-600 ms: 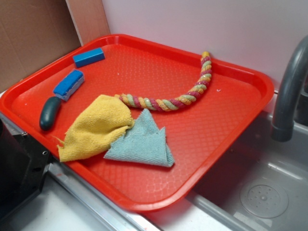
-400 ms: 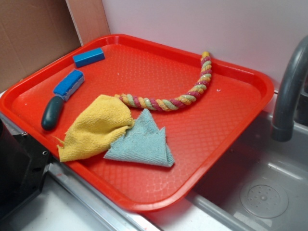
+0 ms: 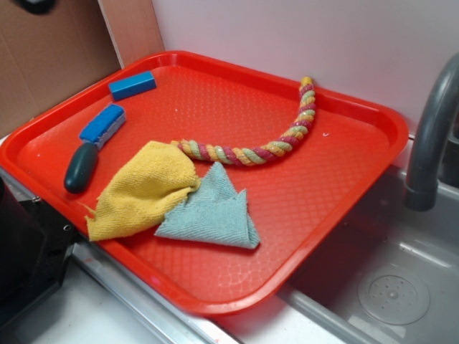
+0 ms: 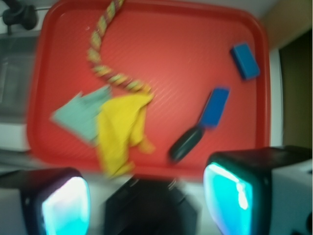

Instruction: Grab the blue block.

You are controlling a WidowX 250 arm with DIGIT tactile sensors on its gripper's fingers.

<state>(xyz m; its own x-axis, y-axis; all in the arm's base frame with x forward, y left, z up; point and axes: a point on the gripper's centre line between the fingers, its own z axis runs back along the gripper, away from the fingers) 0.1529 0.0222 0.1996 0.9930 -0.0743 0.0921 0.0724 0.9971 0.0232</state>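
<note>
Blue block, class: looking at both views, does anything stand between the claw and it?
Nothing visible covers the blue block; its top is bare, and it lies apart from the scrub brush. In the wrist view the claw is high above the tray, fingers spread, and the brush sits roughly along the line towards the block.

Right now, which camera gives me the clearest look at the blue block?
The exterior view: the blue block is sharp there, lying free near the red tray's far left corner. The wrist view is blurred; it shows the block only as a soft blue shape at upper right.

Black claw [image 4: 146, 198] body with two glowing cyan fingertips [image 4: 66, 205] in dark frames, blurred
</note>
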